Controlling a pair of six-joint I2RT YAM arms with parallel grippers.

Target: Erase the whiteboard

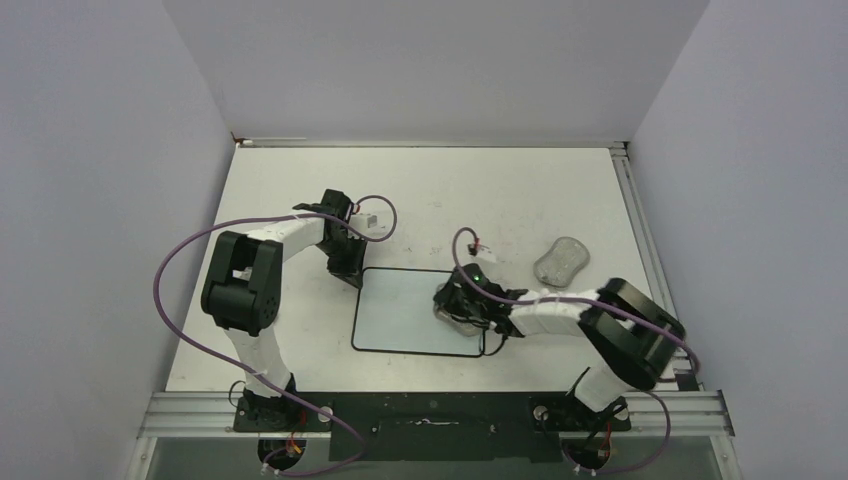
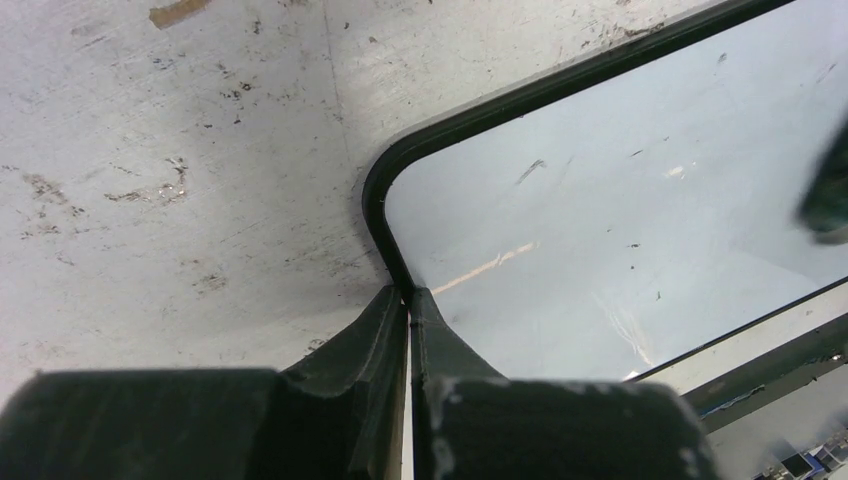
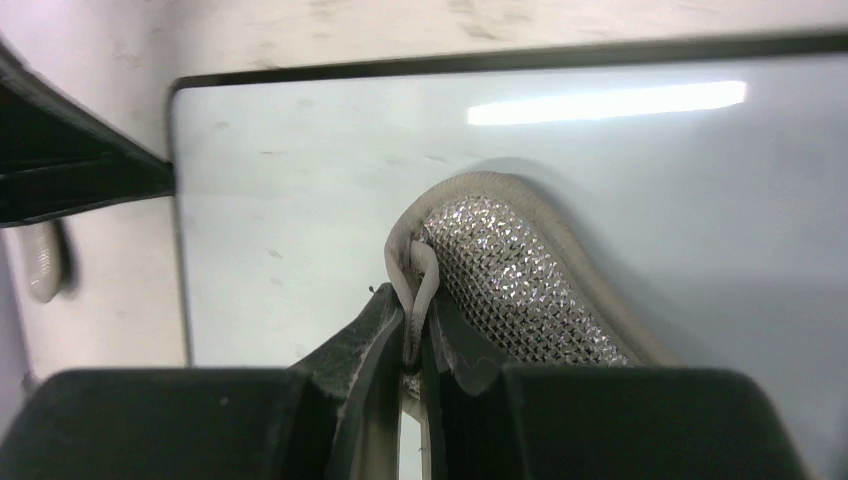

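My right gripper [image 3: 412, 325] is clamped on the thin upturned lip of a wiping pad [image 3: 510, 270], a soft thing with a glittery mesh face and a grey border, and the pad lies flat on the whiteboard [image 3: 300, 200] toward its right side. The lip folds between my fingers, so I judge the pad limp and light; it should follow my wrist only if I press it down as I drag. My left gripper [image 2: 408, 300] is closed on the board's black rim at the far left corner, the fingers meeting right at the curve. The board lies flat on the table [image 1: 300, 190] between my two arms, near the front edge. It looks thin, stiff and light, with a slick face, so I expect it to skate under a wiping stroke unless it is pinned; the rim at a corner seems the sensible place to hold, leaving the face free. I see only faint specks and streaks on it. A grey peanut-shaped lump [image 1: 562, 262] sits apart, off the board's right side.
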